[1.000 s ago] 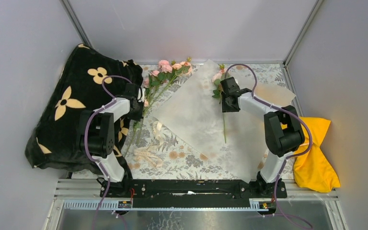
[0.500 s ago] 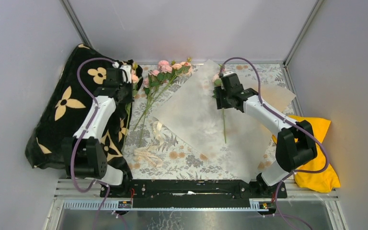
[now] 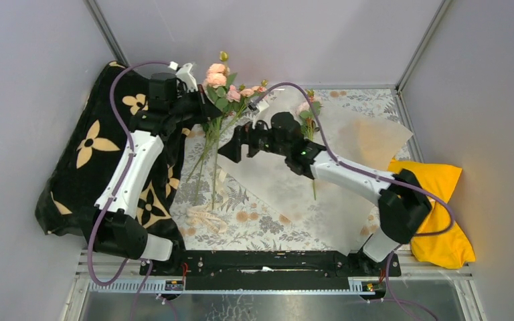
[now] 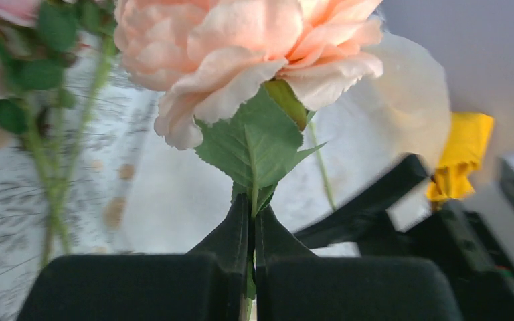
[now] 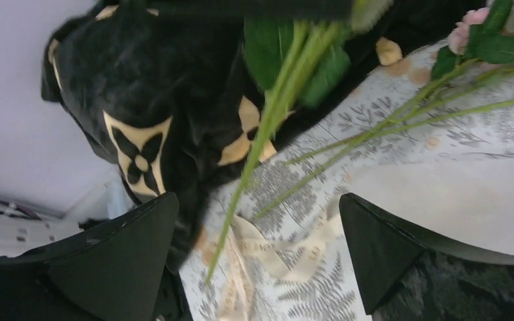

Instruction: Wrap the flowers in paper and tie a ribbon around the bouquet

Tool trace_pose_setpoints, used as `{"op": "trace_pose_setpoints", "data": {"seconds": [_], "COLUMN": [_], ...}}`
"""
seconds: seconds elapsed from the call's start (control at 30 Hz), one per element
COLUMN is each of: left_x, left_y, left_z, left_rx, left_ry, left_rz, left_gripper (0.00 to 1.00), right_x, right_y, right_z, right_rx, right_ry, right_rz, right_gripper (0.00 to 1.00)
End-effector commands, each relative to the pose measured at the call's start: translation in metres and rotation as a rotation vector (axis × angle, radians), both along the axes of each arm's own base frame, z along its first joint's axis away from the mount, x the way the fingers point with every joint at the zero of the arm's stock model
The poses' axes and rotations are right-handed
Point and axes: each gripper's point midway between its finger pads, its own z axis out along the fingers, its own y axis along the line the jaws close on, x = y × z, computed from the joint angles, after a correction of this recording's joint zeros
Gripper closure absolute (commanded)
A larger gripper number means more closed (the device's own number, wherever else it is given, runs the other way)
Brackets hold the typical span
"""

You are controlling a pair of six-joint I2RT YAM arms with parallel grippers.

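Left tool [image 4: 252, 208] is clamped on one rose [image 4: 241, 60], gripping the stem just under a leaf and holding it above the far left of the table [image 3: 254, 221]. The blanket [image 3: 94, 147] edge is close on its left and the back wall is near behind. My right tool [image 5: 258, 204] stands wide apart just beside it, with the hanging stem between its fingers and touching neither. The other flowers [image 3: 231, 107] lie below. The paper [image 3: 274, 167] lies flat under my right arm, its left edge beside the right tool, with open room above it. The ribbon [image 5: 274, 251] lies under the right tool.
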Motion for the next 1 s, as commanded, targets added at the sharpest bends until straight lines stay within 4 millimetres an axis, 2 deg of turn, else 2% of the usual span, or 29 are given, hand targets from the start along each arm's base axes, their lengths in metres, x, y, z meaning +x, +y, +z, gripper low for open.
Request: {"op": "trace_pose_setpoints", "data": {"seconds": [0.0,0.07,0.1,0.13,0.17,0.2,0.23,0.27,0.37,0.4,0.43,0.47,0.5,0.53,0.63,0.7,0.77,0.87,0.93,0.97], "left_x": [-0.004,-0.005,-0.006,-0.007,-0.008,-0.008,-0.008,-0.007,-0.001,0.001,0.004,0.009,0.017,0.025,0.045,0.052,0.059,0.07,0.075,0.076], "left_y": [-0.036,-0.04,-0.042,-0.042,-0.042,-0.041,-0.039,-0.035,-0.018,-0.011,-0.005,0.005,0.018,0.032,0.076,0.088,0.093,0.094,0.092,0.09], "left_z": [0.022,0.022,0.021,0.02,0.017,0.014,0.011,0.004,-0.015,-0.023,-0.032,-0.042,-0.055,-0.07,-0.121,-0.153,-0.177,-0.207,-0.223,-0.229], "left_rx": [-0.134,-0.146,-0.154,-0.158,-0.156,-0.147,-0.131,-0.11,-0.063,-0.045,-0.016,0.039,0.103,0.172,0.363,0.426,0.451,0.477,0.48,0.477], "left_ry": [-0.01,-0.004,0.003,0.005,0.009,0.009,0.002,0.0,0.012,0.018,0.018,0.0,-0.005,-0.009,0.04,0.118,0.182,0.253,0.29,0.306], "left_rz": [-0.092,-0.102,-0.108,-0.11,-0.111,-0.111,-0.108,-0.099,-0.061,-0.048,-0.035,-0.019,0.029,0.086,0.245,0.271,0.272,0.254,0.238,0.225], "left_gripper": [1.0,1.0,1.0,1.0,1.0,1.0,1.0,1.0,1.0,0.88,0.67,0.51,0.4,0.36,0.35,0.36,0.39,0.54,0.58,0.59], "right_x": [0.018,0.028,0.03,0.032,0.034,0.037,0.041,0.044,0.056,0.061,0.064,0.071,0.078,0.083,0.106,0.114,0.12,0.127,0.132,0.134], "right_y": [0.04,0.05,0.053,0.055,0.054,0.051,0.046,0.04,0.014,0.002,-0.012,-0.03,-0.049,-0.07,-0.144,-0.193,-0.231,-0.263,-0.273,-0.275], "right_z": [0.037,0.018,0.012,0.007,0.002,-0.002,-0.006,-0.009,-0.018,-0.021,-0.025,-0.03,-0.036,-0.047,-0.081,-0.099,-0.114,-0.139,-0.152,-0.16], "right_rx": [0.226,0.2,0.19,0.175,0.16,0.142,0.119,0.095,0.017,-0.005,-0.028,-0.06,-0.098,-0.164,-0.401,-0.563,-0.686,-0.816,-0.869,-0.894], "right_ry": [0.059,0.108,0.127,0.142,0.149,0.149,0.144,0.136,0.126,0.126,0.126,0.122,0.125,0.153,0.221,0.258,0.302,0.373,0.404,0.416], "right_rz": [0.016,0.0,-0.005,-0.006,-0.019,-0.043,-0.076,-0.099,-0.177,-0.202,-0.229,-0.27,-0.309,-0.344,-0.511,-0.609,-0.674,-0.708,-0.713,-0.709], "right_gripper": [0.02,0.08,0.15,0.28,0.46,0.7,0.88,0.99,1.0,1.0,1.0,1.0,1.0,1.0,1.0,1.0,1.0,0.96,0.87,0.79]}}
